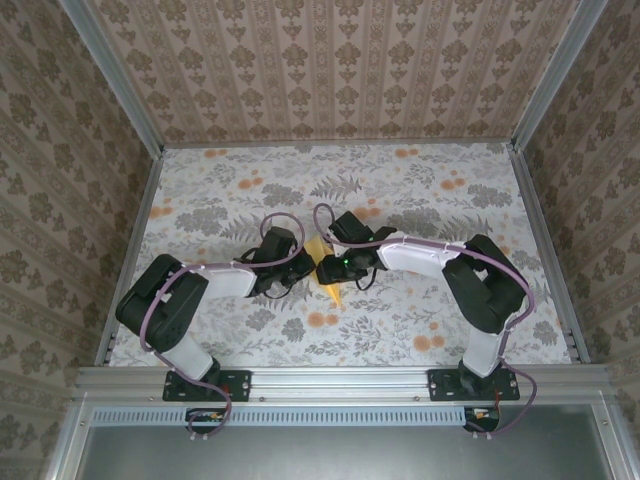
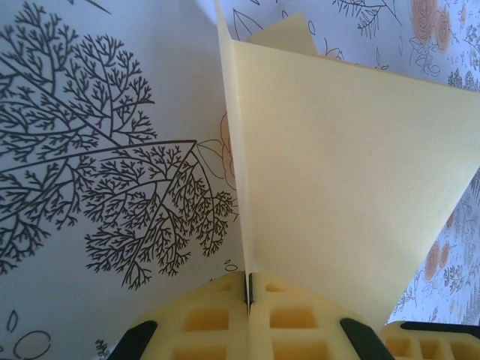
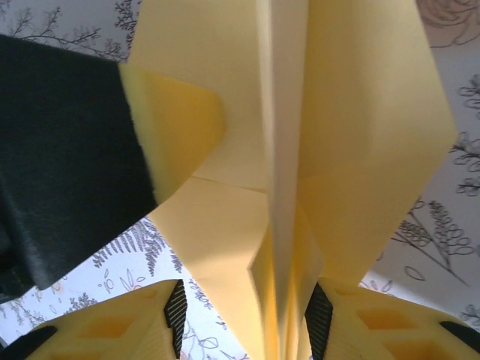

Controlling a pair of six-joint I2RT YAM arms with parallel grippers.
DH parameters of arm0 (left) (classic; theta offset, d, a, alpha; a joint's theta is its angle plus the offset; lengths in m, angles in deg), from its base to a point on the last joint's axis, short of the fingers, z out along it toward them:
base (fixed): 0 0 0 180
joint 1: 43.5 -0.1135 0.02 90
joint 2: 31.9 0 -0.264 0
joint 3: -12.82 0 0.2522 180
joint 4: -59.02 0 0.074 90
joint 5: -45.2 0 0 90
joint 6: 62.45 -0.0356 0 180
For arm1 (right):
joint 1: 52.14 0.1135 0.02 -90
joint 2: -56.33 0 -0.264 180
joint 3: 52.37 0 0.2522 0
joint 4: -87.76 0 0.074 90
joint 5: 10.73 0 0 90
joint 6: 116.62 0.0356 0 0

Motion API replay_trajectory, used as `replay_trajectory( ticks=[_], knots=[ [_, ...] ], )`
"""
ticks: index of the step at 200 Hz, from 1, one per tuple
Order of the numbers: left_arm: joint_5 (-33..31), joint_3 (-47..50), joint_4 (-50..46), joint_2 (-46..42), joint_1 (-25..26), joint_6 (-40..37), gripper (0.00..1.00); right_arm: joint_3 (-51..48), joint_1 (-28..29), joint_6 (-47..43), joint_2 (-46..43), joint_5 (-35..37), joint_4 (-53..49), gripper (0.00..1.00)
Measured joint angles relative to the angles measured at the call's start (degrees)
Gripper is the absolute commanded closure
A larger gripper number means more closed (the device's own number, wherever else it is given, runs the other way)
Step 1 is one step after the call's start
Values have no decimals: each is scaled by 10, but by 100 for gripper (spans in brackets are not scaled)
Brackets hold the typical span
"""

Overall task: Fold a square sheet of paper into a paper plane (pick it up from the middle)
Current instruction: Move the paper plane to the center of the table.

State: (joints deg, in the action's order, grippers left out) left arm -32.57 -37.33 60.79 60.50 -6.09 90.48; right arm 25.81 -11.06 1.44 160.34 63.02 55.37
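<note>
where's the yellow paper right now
In the top view the folded yellow paper is mid-table, between the two arms' wrists. The left gripper pinches its edge and the right gripper stands open around its folds.

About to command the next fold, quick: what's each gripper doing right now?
Left gripper: shut on the paper plane, at its edge.
Right gripper: open, jaws straddling the paper plane's centre fold.

The bench [image 1: 430,200] is covered by a grey floral print dotted with orange blossoms. It is enclosed on three sides by walls [image 1: 340,60] papered in beige damask and is edged by aluminium rails [image 1: 340,380].
</note>
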Motion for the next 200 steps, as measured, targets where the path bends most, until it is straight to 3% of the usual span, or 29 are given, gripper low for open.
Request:
replay_trajectory(
  ticks=[50, 105, 138, 200],
  knots=[
    [0, 0, 3, 0, 0, 0, 100, 8, 4, -9, 11, 4, -6, 52],
    [0, 0, 4, 0, 0, 0, 96, 30, 5, -9, 44, 39, -33, 78],
    [0, 0, -5, -6, 0, -2, 76, 49, 7, -10, 52, 70, -56, 91],
    [-29, -10, -118, -94, -43, -42, 25, 59, 0, -9, 34, 184, -125, 93]
  ],
)
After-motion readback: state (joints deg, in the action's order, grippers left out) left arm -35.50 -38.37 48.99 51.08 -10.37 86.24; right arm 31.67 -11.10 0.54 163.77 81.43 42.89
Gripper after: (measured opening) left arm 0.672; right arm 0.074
